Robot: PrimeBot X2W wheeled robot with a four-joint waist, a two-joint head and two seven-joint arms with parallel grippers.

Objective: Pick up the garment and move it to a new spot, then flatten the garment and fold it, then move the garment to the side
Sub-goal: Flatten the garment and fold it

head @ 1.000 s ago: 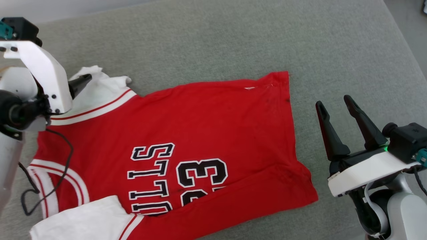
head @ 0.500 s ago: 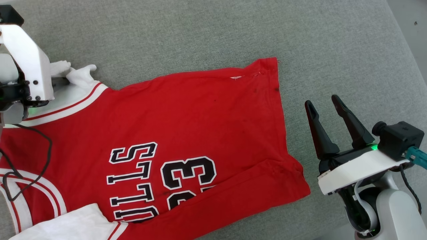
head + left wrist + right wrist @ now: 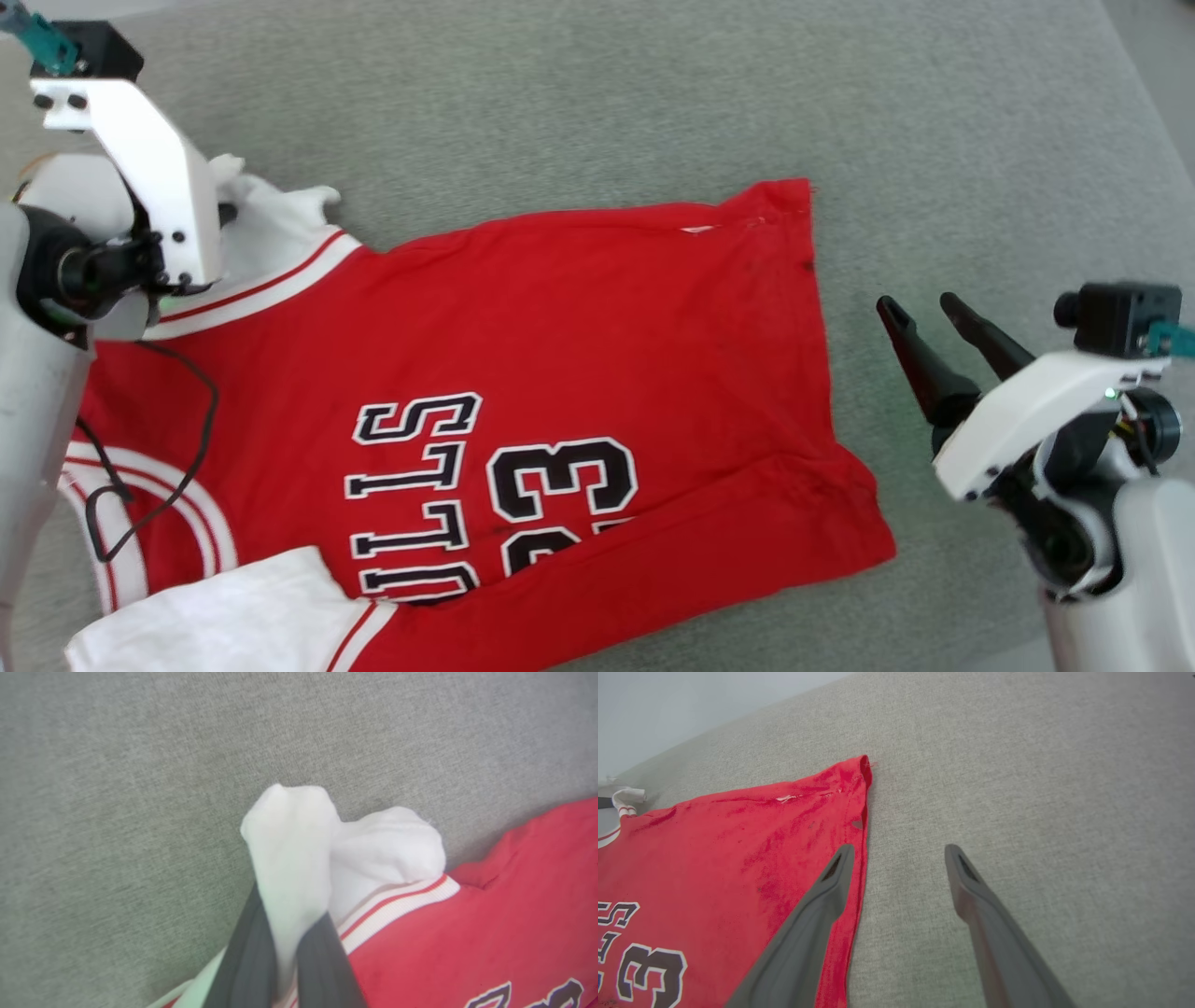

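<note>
- The red shirt (image 3: pixel 579 336) lies spread on the grey fabric surface (image 3: pixel 597 103). Its long axis goes across the head view, with the collar toward the robot's left and the hem toward its right.
- The black lettering (image 3: pixel 415 495), outlined in white, is turned sideways. I can read "ULLS" and "23" (the first letter is hidden, and a fold covers part of the "2").
- The left hand (image 3: pixel 287 910) is pressed together, pinching the far white sleeve (image 3: pixel 299 830).
- The right hand (image 3: pixel 915 301) is spread and empty, just beside the hem and not touching it.
- Judgement: the far hem corner (image 3: pixel 794 191) lies forward and a little left of the right hand, so this arm is the nearer one for it.
</note>
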